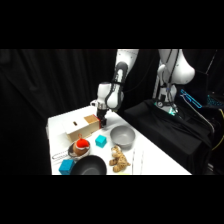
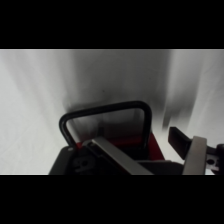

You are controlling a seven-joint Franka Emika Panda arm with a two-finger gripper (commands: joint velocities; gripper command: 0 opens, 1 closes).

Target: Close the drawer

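Orange-brown wooden drawer (image 1: pixel 91 121) juts at the tan box's (image 1: pixel 77 131) three o'clock; gripper (image 1: pixel 103 120) sits against its front to push, fingers wide open.

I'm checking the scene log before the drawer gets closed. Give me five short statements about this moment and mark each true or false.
1. The gripper is down at the orange-brown drawer end of the tan wooden box. True.
2. The grey bowl sits on top of the box. False: it stands on the white table, to the right of the box in the side view.
3. A teal cube lies on the table between the box and the grey bowl. True.
4. In the wrist view, a thin dark wire handle arches over the white table. True.
5. The black bowl is at the far edge of the table. False: it is at the near edge.
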